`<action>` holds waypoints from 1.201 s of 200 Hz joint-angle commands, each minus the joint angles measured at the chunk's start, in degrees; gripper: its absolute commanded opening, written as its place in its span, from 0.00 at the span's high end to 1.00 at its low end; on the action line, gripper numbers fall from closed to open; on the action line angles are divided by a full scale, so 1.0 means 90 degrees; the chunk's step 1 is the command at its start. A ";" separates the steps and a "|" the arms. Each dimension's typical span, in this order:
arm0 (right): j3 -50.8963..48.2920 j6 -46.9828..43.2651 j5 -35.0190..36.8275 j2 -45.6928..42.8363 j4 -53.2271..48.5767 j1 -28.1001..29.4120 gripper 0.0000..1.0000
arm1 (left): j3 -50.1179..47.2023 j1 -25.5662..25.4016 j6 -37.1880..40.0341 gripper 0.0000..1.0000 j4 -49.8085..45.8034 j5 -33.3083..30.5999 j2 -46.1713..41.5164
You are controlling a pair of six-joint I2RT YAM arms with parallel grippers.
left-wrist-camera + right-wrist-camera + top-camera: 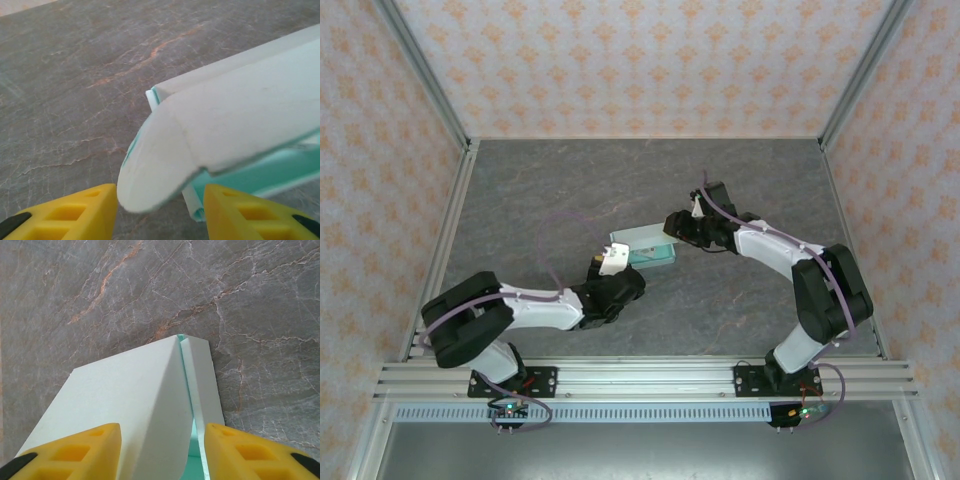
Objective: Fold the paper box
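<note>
The pale mint-green thin card paper box [642,246], partly folded, lies near the middle of the grey marble-patterned counter [550,180], a little nearer to the near edge than to the far edge. It sits between the two arms. The left hand [611,261] is at the box's left end and the right hand [674,227] is at its right end. In the left wrist view the left hand [160,216] is opened to a middle width. Its two yellow fingers [75,215] stand apart, and a rounded flap of the box [165,165] hangs in the space between them. The flap is not pinched, so this hand holds nothing. Behind the flap a long pale panel rises at an angle, and a darker green inner side shows under it. In the right wrist view the right hand [162,454] is also about half opened. Its yellow fingers [250,452] stand on both sides of a raised, curved panel of the box [125,390]. A narrow strip of card lies just beside this panel, with a thin gap between them. A gap shows between the panel and the right finger, so this hand does not grip the card.
</note>
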 commanded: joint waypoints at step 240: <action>-0.0097 -0.0638 0.0919 0.0195 -0.0234 0.0460 0.56 | 0.1420 0.2791 -0.0815 0.39 -0.1645 0.5322 -0.0563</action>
